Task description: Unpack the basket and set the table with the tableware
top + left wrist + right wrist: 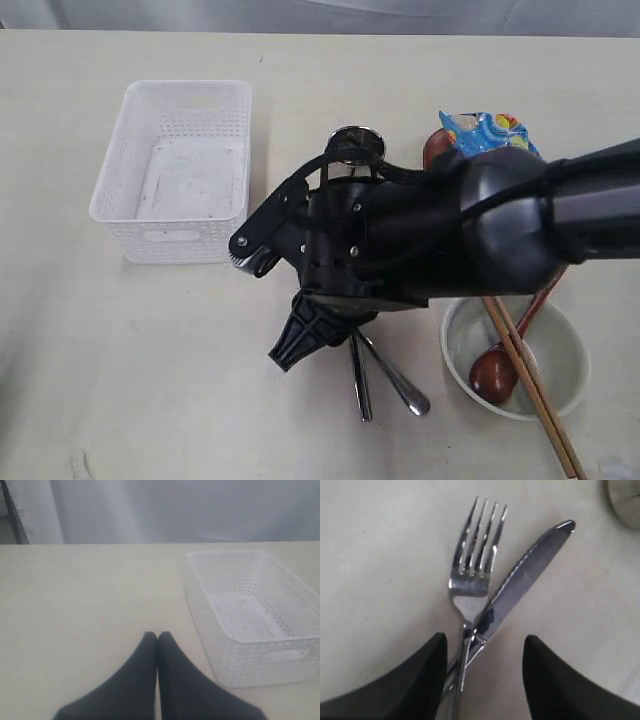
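Note:
The white basket (112,190) stands empty at the left of the table (150,360); the left wrist view shows its lattice wall (250,677). My right gripper (485,642) hangs open low over the steel fork (475,565) and knife (525,575). They lie crossed on the table, their handles between the fingers, close to one finger (427,670). In the exterior view the right gripper (315,335) covers the cutlery's heads; only the handles (362,385) stick out. My left gripper (157,636) is shut and empty beside the basket. A steel cup (355,145) stands behind the arm.
A whitish bowl (570,345) at the front right holds a brown wooden spoon (495,375), and chopsticks (535,400) lie across it. A blue snack packet (490,132) and the edge of a brown plate (432,148) show behind the right arm.

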Controlling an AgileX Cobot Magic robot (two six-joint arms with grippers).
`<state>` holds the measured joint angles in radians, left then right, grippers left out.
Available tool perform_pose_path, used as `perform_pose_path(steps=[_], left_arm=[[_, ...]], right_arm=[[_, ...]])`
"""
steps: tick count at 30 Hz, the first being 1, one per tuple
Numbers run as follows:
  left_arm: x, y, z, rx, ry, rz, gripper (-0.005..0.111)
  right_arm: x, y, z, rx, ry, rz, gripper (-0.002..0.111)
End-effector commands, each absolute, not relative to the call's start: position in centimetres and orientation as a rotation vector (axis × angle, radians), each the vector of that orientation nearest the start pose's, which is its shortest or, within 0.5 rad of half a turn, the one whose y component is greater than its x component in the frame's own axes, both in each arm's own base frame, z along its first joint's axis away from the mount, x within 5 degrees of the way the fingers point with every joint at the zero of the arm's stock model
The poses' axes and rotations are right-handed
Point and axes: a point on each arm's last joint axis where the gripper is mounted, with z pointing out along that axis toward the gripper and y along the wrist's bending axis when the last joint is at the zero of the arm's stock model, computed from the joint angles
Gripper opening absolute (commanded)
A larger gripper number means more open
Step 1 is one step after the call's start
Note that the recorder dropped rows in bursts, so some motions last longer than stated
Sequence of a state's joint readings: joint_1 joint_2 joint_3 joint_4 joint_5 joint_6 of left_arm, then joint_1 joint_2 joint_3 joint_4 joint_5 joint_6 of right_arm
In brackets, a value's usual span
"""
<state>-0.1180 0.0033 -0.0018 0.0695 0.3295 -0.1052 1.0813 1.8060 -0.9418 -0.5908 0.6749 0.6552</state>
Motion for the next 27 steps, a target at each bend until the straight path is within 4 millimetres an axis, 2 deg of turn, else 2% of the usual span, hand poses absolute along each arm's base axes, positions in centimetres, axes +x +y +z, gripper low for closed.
perform_pose_path(steps=[1, 5, 8, 10, 12, 13, 15, 18, 22, 27], left_arm=[[5.4, -0.5, 18.4, 0.065, 1.807, -0.092, 0.000], [5.4, -0.5, 18.4, 0.065, 1.807, -0.092, 0.000], [5.4, -0.5, 18.4, 0.065, 1.807, -0.092, 0.000], [5.4, -0.5, 18.4, 0.065, 1.807, -0.092, 0.000], [5.4, -0.5, 18.4, 0.065, 1.807, -0.092, 0.000], [5.4, -0.5, 18.4, 0.065, 1.807, -0.092, 0.000], [5.4, -0.5, 18.4, 0.065, 1.807, -0.092, 0.000], [5.4, -0.5, 18.4, 0.065, 1.807, -0.092, 0.000], [5.4, -0.5, 18.4, 0.065, 1.807, -0.092, 0.000], [5.4, -0.5, 18.4, 0.065, 1.807, -0.092, 0.000]], right_arm=[[17.5, 27.1, 12.6, -1.216, 2.505, -0.194, 0.046], [17.8, 27.0, 12.3, -1.256, 2.468, -0.237, 0.045], [18.0, 27.0, 12.0, -1.239, 2.458, -0.259, 0.025], [18.0, 27.0, 11.5, -1.236, 2.474, -0.276, 0.019], [18.0, 26.9, 10.9, -1.233, 2.490, -0.300, 0.030], [18.0, 26.9, 10.8, -1.234, 2.491, -0.302, 0.042], [18.0, 26.9, 10.8, -1.236, 2.488, -0.297, 0.045], [18.0, 26.9, 10.9, -1.240, 2.483, -0.296, 0.032], [18.0, 27.0, 10.9, -1.243, 2.478, -0.286, 0.000], [18.0, 27.0, 11.0, -1.238, 2.478, -0.282, 0.000]])
